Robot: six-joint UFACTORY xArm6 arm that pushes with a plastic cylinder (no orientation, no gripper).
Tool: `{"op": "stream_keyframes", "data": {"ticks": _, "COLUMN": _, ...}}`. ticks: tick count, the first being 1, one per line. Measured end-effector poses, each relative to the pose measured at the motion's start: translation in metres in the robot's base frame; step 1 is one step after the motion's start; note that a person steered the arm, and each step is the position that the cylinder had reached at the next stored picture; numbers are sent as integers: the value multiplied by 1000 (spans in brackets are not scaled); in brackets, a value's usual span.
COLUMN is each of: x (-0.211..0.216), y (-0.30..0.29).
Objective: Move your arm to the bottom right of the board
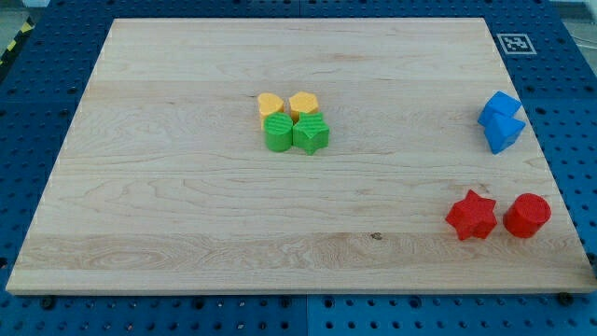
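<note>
Nearest the view's bottom edge, the pale wooden board (187,243) is lying flat, its long side running across the view from left to right and its grain running the same way. A small dark knot (377,235) is showing in the wood near the view's bottom, right of centre.

Camera view, items in order from the view's bottom upward:

- Red star block (471,215) is sitting near the board's bottom right, just beside the red cylinder block (527,215), which is standing to its right; whether the two are touching cannot be told.
- Blue blocks (502,121), apparently two angular pieces pressed together, are resting against the board's right edge, well above the red pair.
- Green blocks (297,133), two of them, are sitting side by side near the board's centre, touching each other; their exact shapes are hard to make out.
- Yellow blocks (287,104), also two, are sitting directly above the green pair and touching them, so the four are forming a tight square cluster.

My tip is not showing anywhere in this view, so its place relative to the blocks cannot be told; it is pointing straight down, its long axis upright; no rod is appearing over the board's bottom right corner (560,271). No pincer is showing either, so its state cannot be told.

Surroundings: the board is resting on a blue perforated table (28,140) with a regular grid of holes. A black-and-white square marker (514,43) is lying just beyond the board's top right corner. Yellow-and-black striped tape (14,42) is showing at the view's top left.
</note>
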State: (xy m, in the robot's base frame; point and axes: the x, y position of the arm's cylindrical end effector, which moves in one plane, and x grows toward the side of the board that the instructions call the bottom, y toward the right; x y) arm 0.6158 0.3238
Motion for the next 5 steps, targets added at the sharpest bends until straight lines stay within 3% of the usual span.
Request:
{"op": "stream_keyframes", "data": {"ticks": 1, "x": -27, "y": -11}}
{"op": "stream_keyframes", "data": {"ticks": 3, "x": -32, "y": -58}}
{"op": "stream_keyframes", "data": {"ticks": 5, "x": -36, "y": -58}}
